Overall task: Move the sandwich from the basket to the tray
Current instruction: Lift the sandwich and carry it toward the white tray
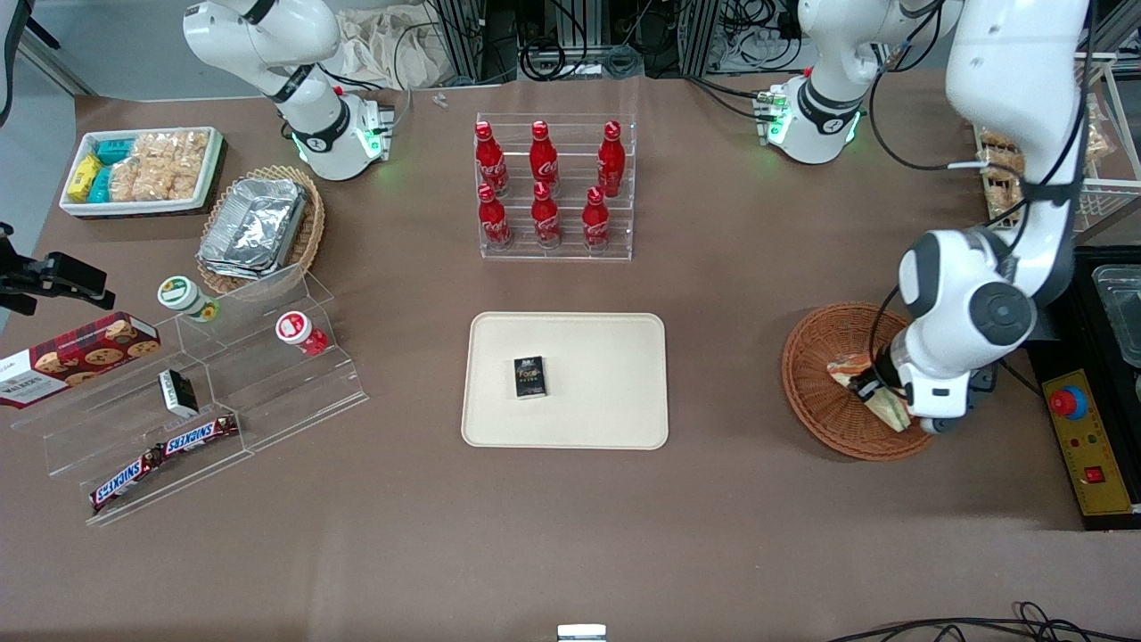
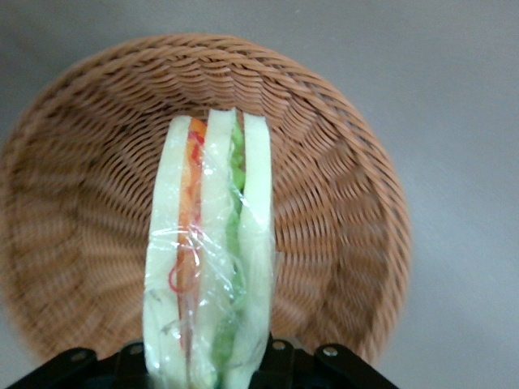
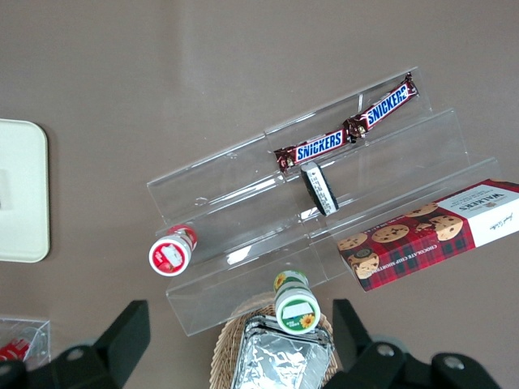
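Black gripper fingers are clamped on the sandwich, one on each bread face, down over the basket toward the working arm's end of the table. The wrist view is where you actually get that: the wedge stands on edge between the fingers with its orange, red and green filling facing the lens, and the reddish-brown weave sits all around it. Can't tell from there whether the sandwich touches the basket floor or hangs just above it.

From the front view the wrist housing covers most of the grip, but much of the bread and wrap shows on either side of the fingers. That view does give the layout, though. The tray sits at the table's middle, well apart from the basket, with a small dark box lying on it. Farther from the camera than the tray is a clear rack of red cola bottles.

Only the parked arm's wrist view shows the Snickers bars and cookie box up close.
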Motion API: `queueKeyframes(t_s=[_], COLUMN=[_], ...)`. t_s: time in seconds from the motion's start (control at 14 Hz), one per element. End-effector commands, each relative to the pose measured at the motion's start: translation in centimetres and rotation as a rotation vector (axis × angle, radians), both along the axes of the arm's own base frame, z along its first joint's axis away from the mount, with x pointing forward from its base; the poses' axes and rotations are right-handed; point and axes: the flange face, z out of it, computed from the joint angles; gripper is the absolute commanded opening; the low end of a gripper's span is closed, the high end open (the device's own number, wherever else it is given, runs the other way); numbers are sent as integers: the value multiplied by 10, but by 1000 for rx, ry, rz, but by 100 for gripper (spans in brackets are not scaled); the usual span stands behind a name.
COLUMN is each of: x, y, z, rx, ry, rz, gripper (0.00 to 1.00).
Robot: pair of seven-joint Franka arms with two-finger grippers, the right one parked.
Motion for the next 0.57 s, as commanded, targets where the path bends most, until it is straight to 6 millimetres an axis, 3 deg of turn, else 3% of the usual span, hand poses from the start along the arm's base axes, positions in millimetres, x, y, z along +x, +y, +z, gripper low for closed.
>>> queueKeyframes(t_s=[0.0,0.21,0.36,0.5], x=[-4,-22,-38,-55], y=[-87,-216,-284,-335], z=[77,80,57,17], rx=[-29,-71,-59,-37], ry=[32,36,32,9], rz=[-138,-349,-489,-644], gripper=[0,0,0,0])
